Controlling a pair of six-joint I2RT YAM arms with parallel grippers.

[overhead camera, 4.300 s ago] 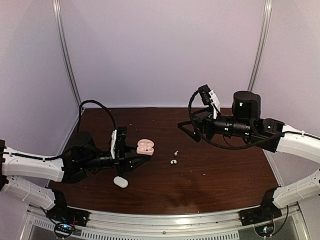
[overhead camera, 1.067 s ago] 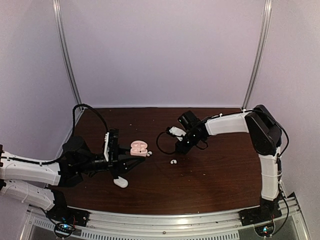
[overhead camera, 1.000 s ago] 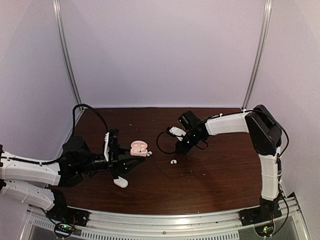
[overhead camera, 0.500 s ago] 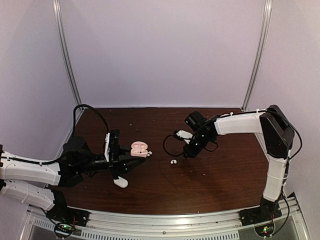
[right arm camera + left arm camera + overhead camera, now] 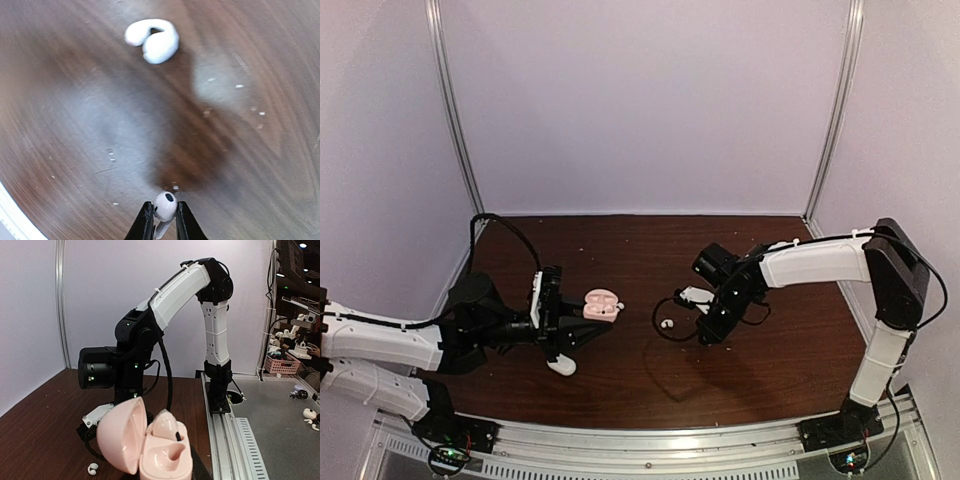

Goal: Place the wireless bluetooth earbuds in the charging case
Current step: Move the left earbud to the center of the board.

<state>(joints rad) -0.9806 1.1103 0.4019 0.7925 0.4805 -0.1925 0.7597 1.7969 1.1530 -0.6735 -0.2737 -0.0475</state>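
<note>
My left gripper [image 5: 588, 318] is shut on the pink charging case [image 5: 603, 303], holding it well above the table at the left. In the left wrist view the charging case [image 5: 162, 455] has its lid [image 5: 121, 440] swung open; a pale rounded piece sits in the far socket and the near socket is bare. My right gripper [image 5: 164, 220] is shut on one white earbud [image 5: 164, 206], pinched by its stem just above the wood. The right gripper [image 5: 706, 334] stands right of centre. The other earbud [image 5: 152, 40] lies loose on the table [image 5: 666, 323], also low in the left wrist view [image 5: 92, 469].
A white oval case [image 5: 561, 365] lies closed on the brown table [image 5: 770, 370] near my left gripper. Small pale crumbs dot the wood. Purple walls close the back and sides, and a metal rail [image 5: 650, 440] runs along the near edge.
My right gripper has come down close to the table and closed on one earbud, leaving a single earbud on the table. The left arm and case have barely shifted.
</note>
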